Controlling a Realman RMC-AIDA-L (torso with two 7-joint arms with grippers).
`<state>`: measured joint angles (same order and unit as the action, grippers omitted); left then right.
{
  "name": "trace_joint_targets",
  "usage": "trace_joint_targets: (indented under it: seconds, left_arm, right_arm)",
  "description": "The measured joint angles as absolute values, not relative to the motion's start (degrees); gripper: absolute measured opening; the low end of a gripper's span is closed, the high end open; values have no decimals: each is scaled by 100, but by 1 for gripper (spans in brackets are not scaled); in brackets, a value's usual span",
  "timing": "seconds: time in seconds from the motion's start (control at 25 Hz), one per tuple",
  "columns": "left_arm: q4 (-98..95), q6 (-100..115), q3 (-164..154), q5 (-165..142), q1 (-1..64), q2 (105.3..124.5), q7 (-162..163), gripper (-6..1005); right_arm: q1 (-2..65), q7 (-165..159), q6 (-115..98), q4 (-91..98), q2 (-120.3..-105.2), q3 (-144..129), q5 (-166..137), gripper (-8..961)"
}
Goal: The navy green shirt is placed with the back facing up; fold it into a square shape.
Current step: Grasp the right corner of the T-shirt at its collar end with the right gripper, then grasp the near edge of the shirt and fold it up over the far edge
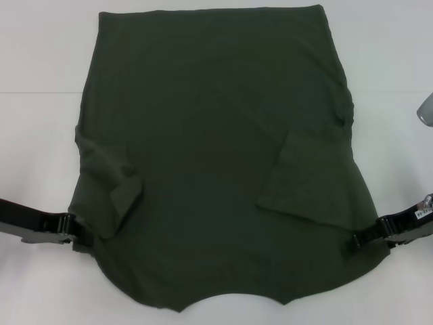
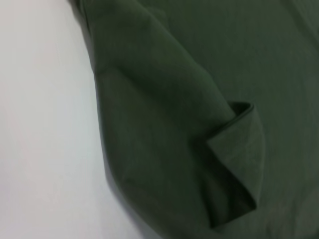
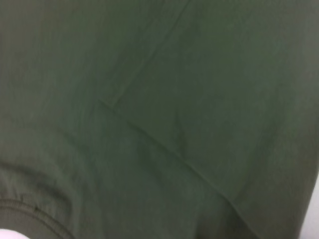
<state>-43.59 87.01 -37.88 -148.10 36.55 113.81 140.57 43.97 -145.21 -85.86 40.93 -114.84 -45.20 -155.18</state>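
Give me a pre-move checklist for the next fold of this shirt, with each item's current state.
1. Navy green shirt lies flat, plain back up: ok.
2. Both sleeves folded inward onto the body: ok.
3. Left gripper at the shirt's left edge near the collar end: ok.
4. Right gripper at the right edge, level with the left: ok.
5. Fingers closed on cloth: cannot tell.
6. Hem end straight: ok.
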Motion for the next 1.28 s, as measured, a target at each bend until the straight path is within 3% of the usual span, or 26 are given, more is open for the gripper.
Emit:
trace_joint_targets:
  seconds: [0.28,0.36,0.8,1.0,1.28]
  left_arm:
    - [-4360,8675,-3787,-14809,3661,11382,14054,33]
    - [-4360,8671,-3788,-14809,3664,11382,14051,33]
    - [-4360,8659,-3788,-14809,3674,11382,14045,33]
    - [-4360,8657,-3788,-14809,3674,11382,14045,32]
    - [-4360,8713,-3788,-14784,3674,11378,13995,32]
  right_arm:
    - [4414,-14537,-8586,4122,-11488,-4573,-15521,876]
    - [4424,-14525,-8585,4113,-11490,-4611,-15521,666]
    - [4438,-14567,-8578,4125,-11496,-4748,-15522,437]
    - [4439,-14544,-8575,4140,-11496,-4784,-15522,196]
    - [4448,-14469,-8622,4161,-11494,-4789,-15495,62]
